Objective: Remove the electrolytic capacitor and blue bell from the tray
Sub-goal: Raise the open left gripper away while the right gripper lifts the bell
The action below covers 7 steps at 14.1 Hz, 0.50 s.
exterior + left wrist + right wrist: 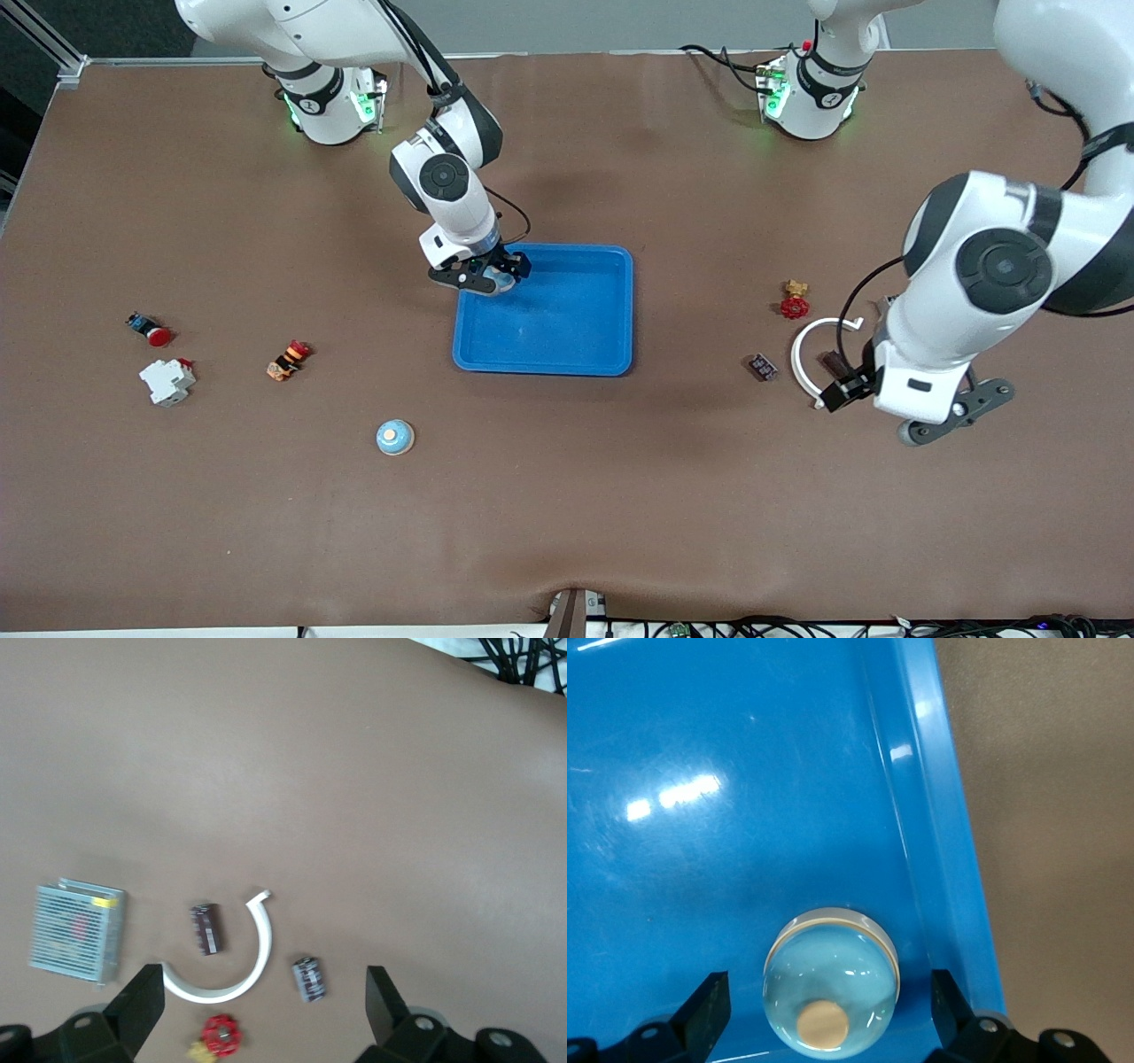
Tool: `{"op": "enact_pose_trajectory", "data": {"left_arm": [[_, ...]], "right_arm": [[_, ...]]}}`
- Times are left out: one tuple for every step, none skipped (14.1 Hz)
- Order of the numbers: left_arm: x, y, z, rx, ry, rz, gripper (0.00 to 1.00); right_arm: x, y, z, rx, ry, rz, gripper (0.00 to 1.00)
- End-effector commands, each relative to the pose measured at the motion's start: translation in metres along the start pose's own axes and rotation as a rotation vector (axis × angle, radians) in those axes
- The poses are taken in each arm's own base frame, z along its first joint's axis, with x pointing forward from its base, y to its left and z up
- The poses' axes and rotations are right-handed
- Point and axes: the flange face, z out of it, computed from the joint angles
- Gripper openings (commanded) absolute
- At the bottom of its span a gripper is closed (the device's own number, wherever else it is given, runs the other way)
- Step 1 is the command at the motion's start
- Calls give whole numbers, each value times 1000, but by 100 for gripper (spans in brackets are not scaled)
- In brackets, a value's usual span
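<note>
A pale blue bell (833, 990) with a tan button sits in a corner of the blue tray (744, 771), toward the right arm's base. My right gripper (828, 1010) is open around it, its fingers clear of the bell on both sides; in the front view this gripper (489, 276) is over the tray (567, 328). A second bell (394, 437) stands on the table nearer the front camera. Two dark capacitors lie at the left arm's end: one capacitor (309, 979) (764, 367) in the open, the other capacitor (205, 928) inside a white arc. My left gripper (263, 1014) (842, 388) hangs open above them.
A white plastic arc (252, 970) and a red-handled valve (795, 306) lie by the capacitors, with a grey meshed box (75, 930) beside them. Toward the right arm's end lie a red push button (151, 330), a white breaker (166, 381) and an orange-black part (288, 361).
</note>
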Motion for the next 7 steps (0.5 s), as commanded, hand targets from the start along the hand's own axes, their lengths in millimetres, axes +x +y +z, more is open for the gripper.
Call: {"op": "enact_pose_trajectory", "data": {"left_arm": [[-9, -20, -38, 7, 3, 98, 100], [-11, -26, -49, 0, 4, 111, 100], [-8, -38, -58, -7, 1, 116, 100], [-10, -44, -68, -24, -10, 139, 100], [-15, -46, -81, -39, -7, 161, 100], [-17, -51, -93, -39, 8, 172, 100], [-21, -58, -104, -23, 14, 190, 100]], "right_arm": [[-2, -1, -2, -1, 20, 2, 90], [-2, -1, -2, -1, 20, 2, 69], [-2, -1, -1, -2, 19, 2, 42], [-1, -1, -2, -1, 20, 3, 15], [-1, -1, -2, -1, 20, 3, 0], [1, -2, -4, 3, 23, 6, 0], [7, 0, -6, 5, 24, 18, 0]]}}
